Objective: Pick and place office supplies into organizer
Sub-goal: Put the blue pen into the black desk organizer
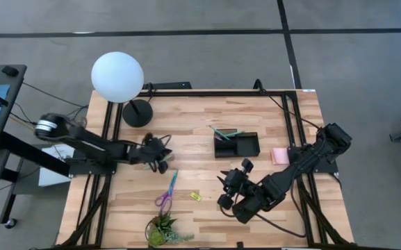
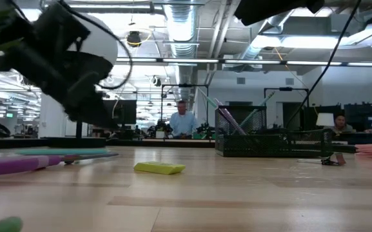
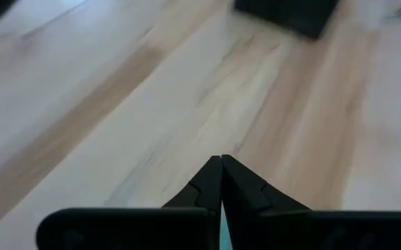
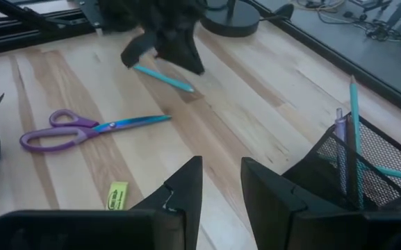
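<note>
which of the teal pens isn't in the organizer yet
The thin teal pen lying under the left gripper on the bare wooden table. The other pens stand inside the black mesh organizer.

Table [image 1: 207,187]: pale wood planks, light grain.
Organizer [image 1: 236,145]: black mesh.
Scissors [image 4: 82,128], near organizer: purple handles, teal blades.
Pen [image 4: 162,78]: teal.
Small piece [image 1: 195,196] beside scissors: yellow.
Sticky pad [image 1: 279,155] beside organizer: pink.
Lamp [image 1: 119,78]: white globe, black base.
Plant [image 1: 162,230]: green.
</note>
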Controlling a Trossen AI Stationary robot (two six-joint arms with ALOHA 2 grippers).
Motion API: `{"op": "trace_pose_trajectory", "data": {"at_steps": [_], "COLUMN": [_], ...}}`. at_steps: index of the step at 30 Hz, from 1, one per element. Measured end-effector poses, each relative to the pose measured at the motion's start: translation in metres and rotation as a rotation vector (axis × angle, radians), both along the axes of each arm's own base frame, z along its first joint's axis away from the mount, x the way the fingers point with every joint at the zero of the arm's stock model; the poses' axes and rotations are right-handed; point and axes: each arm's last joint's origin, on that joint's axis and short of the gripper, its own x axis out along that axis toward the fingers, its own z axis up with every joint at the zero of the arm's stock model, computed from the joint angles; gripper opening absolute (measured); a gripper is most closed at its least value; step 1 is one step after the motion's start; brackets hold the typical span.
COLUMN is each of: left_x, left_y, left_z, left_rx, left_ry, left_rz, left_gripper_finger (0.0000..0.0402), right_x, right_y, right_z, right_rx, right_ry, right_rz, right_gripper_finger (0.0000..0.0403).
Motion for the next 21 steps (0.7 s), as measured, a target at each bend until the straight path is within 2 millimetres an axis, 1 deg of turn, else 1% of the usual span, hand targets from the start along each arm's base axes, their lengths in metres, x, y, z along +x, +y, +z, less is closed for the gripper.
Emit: {"op": "trace_pose_trajectory", "data": {"at_steps": [3, 5, 8, 11, 14, 17, 21], "left_x": [-0.022, -0.036, -0.048, -0.061, -0.069, -0.072, -0.076], "left_y": [-0.01, -0.018, -0.029, -0.034, -0.036, -0.034, -0.033], "left_z": [0.005, 0.005, 0.003, -0.006, -0.015, -0.02, -0.024], "left_rx": [0.011, 0.016, -0.004, -0.011, -0.013, -0.029, -0.039], "left_ry": [0.048, 0.043, -0.008, -0.005, -0.029, -0.09, -0.098], "left_rz": [0.032, 0.011, -0.067, -0.099, -0.098, -0.083, -0.112], "left_gripper_finger": [0.0, 0.0, 0.0, 0.0, 0.0, 0.0001, 0.002], "right_x": [0.0, 0.0, 0.001, 0.002, 0.003, 0.003, 0.003], "right_y": [0.0, 0.0, -0.001, -0.002, -0.002, -0.002, -0.001], "right_z": [0.0, 0.0, 0.0, 0.0, 0.001, 0.001, 0.001], "right_rx": [0.0, -0.001, -0.001, 0.003, 0.006, 0.007, 0.015], "right_ry": [0.0, -0.001, -0.003, -0.01, -0.016, -0.017, -0.026], "right_rz": [0.001, 0.0, -0.003, -0.01, -0.011, -0.011, -0.011], "right_gripper_finger": [0.0093, 0.0093, 0.0093, 0.0093, 0.0093, 0.0093, 0.0093]}}
